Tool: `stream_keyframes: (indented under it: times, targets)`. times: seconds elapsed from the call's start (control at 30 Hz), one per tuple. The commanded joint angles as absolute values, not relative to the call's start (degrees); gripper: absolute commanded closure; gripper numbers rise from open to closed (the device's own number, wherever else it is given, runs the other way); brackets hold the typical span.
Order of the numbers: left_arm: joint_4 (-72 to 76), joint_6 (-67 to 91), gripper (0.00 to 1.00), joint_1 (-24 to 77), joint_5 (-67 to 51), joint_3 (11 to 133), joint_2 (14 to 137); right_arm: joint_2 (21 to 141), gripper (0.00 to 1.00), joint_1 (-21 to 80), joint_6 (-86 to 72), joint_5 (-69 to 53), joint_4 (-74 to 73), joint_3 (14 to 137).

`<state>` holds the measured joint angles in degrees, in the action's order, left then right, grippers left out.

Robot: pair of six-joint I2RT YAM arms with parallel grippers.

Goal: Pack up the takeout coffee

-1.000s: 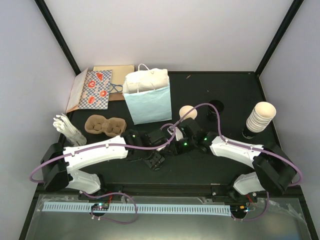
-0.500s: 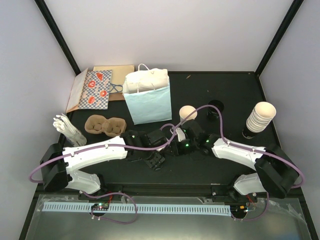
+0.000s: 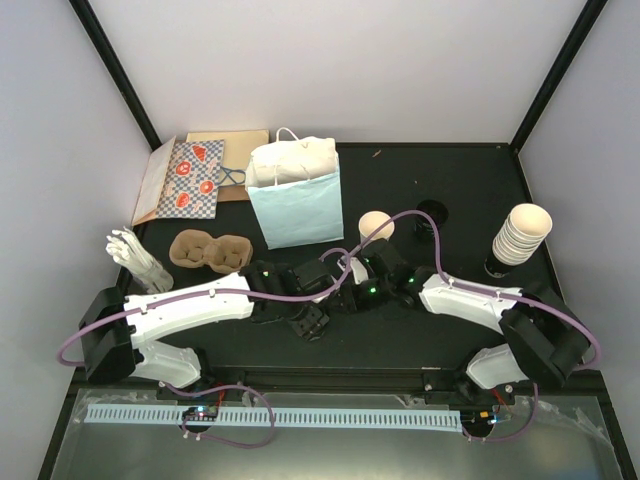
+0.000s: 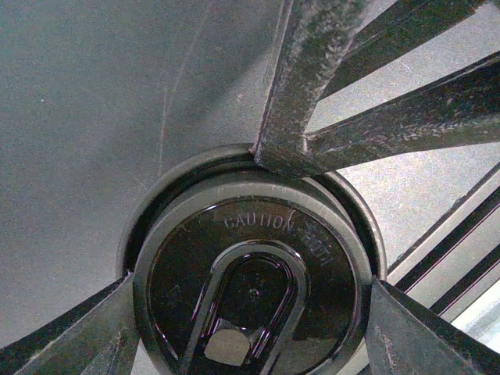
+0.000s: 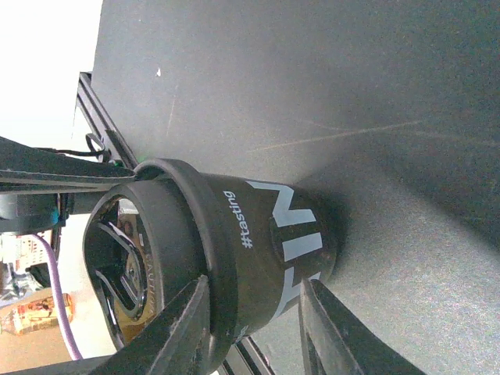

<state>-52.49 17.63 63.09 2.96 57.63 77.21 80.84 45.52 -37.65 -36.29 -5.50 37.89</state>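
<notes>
Takeout coffee cup (image 5: 266, 234), dark-walled with pale "#tasting" lettering and capped by a round black plastic lid (image 4: 250, 289), stands upright on the dark grey counter (image 5: 328, 86). In the overhead view it sits at the centre of the frame, where the two arms meet, mostly hidden beneath them. It is below and to the right of the light blue paper bag (image 3: 297, 210).

The left gripper (image 4: 251, 312) hangs straight above the cup. Its fingers are spread wide and lie against the lid's rim on both sides at the bottom of its wrist view, clasping the lid. The words "CAUTION HOT" read across the lid's top.

The right gripper (image 5: 254, 287) reaches in from the side with its fingers only partly apart. In its own view one finger overlaps the lid's rim and the other the cup's base end. Whether they press on the cup I cannot tell.

A brown cardboard cup carrier (image 3: 210, 250) lies at the left, well apart from the cup. An open cream paper cup (image 3: 375, 224) stands near it, just above the right arm.
</notes>
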Motion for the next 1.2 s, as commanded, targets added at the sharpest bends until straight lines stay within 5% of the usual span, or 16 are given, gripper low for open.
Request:
stream_keyframes:
  times: [0.0, 0.27, 0.6, 1.17]
  targets:
    - [-51.1, 17.4, 0.37, 63.7, 1.6, 57.0, 77.2, 82.3, 0.68, 45.7, -36.4, -34.0, -8.2, 37.9]
    - [-51.1, 17.4, 0.37, 64.0, 1.8, 56.9, 77.5, 82.9, 0.68, 45.6, -35.9, -31.5, -9.2, 36.0]
    - [-51.7, 19.4, 0.37, 63.9, 4.2, 59.0, 77.5, 67.6, 0.39, 42.6, -34.3, -20.3, -19.9, 40.7]
    - [-52.3, 19.3, 0.37, 61.6, 8.3, 74.4, 90.6, 52.6, 0.37, 33.3, -31.9, -13.6, -31.9, 38.5]
